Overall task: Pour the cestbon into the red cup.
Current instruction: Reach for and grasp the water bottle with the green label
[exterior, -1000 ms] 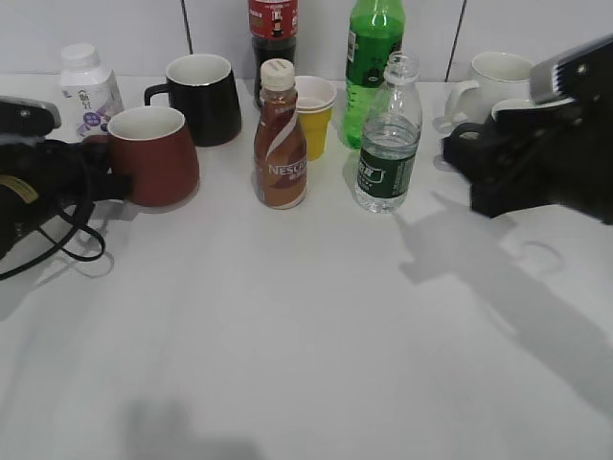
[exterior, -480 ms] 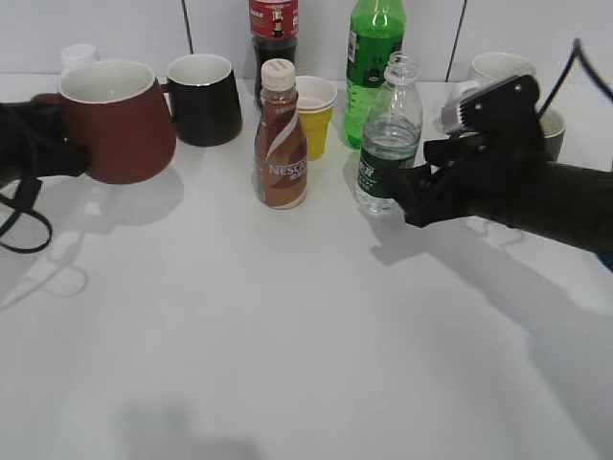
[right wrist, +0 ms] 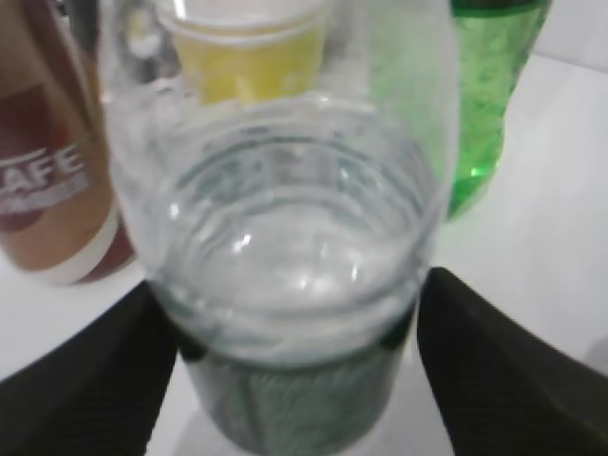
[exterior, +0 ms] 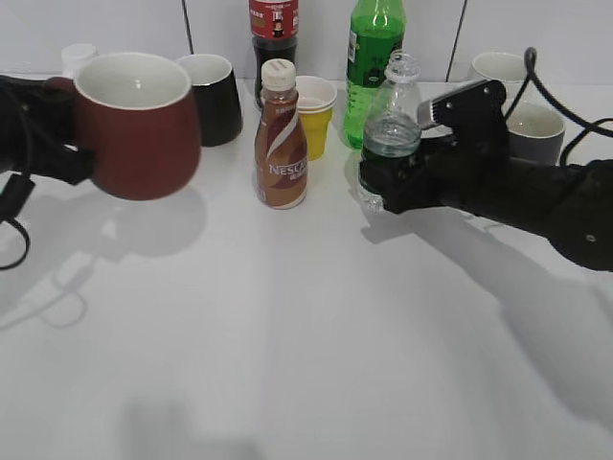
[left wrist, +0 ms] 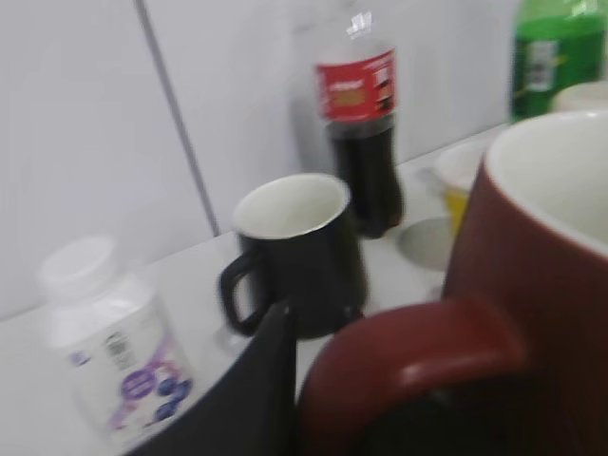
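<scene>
Right gripper (right wrist: 294,380), jaws either side of the cestbon (exterior: 388,134) at its green label band, looks clamped there; the bottle stands by the Nescafe bottle (exterior: 280,134). Thin, uncapped and part full, it'll likely dent and slosh, so grip low and gently. Left gripper (exterior: 57,144) is closed on the red cup (exterior: 139,125) at the handle, holding the stiff, weighty mug clear of the table (exterior: 287,335).
</scene>
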You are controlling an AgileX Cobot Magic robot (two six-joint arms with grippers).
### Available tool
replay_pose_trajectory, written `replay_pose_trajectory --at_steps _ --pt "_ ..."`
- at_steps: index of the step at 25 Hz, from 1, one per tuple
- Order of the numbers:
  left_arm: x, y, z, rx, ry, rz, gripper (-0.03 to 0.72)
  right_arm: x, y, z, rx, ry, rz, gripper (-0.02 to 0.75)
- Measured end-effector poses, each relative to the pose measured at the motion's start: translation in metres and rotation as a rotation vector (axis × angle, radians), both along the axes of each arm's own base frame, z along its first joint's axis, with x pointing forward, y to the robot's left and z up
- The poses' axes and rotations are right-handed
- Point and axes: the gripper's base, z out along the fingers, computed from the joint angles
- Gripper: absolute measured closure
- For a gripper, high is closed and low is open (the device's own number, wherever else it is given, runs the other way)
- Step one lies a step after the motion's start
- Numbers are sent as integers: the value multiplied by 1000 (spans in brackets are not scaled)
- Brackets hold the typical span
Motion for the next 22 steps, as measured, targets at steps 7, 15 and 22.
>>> replay_pose_trajectory --at_steps 7,15,22 --pt "-15 -29 0 33 36 -115 605 20 8 -8 29 -35 9 149" --pt "-29 -55 -2 50 58 -225 605 33 12 -13 33 -44 8 251" --pt "-37 -67 -5 67 82 -278 606 33 12 -11 32 -43 1 275"
